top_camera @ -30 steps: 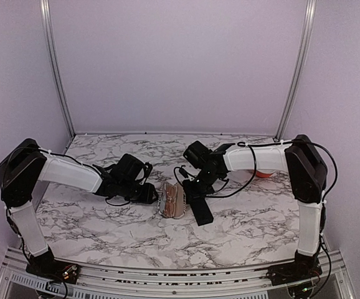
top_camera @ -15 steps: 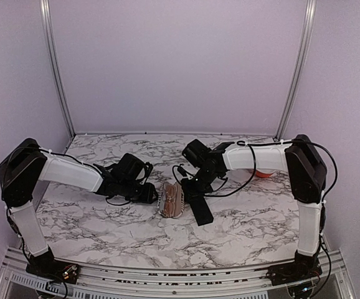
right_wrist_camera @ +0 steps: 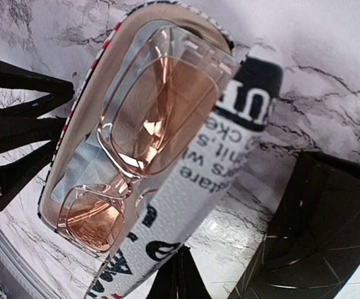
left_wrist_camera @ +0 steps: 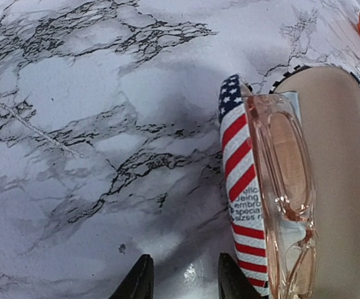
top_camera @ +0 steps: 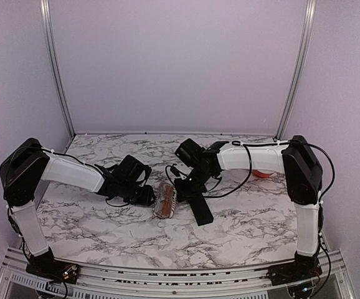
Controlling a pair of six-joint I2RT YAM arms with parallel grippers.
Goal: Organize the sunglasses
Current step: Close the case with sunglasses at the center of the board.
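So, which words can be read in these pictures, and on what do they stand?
"eing", "embro", "speci", "sizes": cut-off words on a white stripe of the stars-and-stripes case, left wrist view.
"stare", "cke": cut-off black print on the same case, right wrist view; the rest is just scraps, such as "rs w".
Top view: nothing readable.

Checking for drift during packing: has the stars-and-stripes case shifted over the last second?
Yes. The stars-and-stripes case slid slightly left in the top view, widening its gap from the black case, which stayed put.
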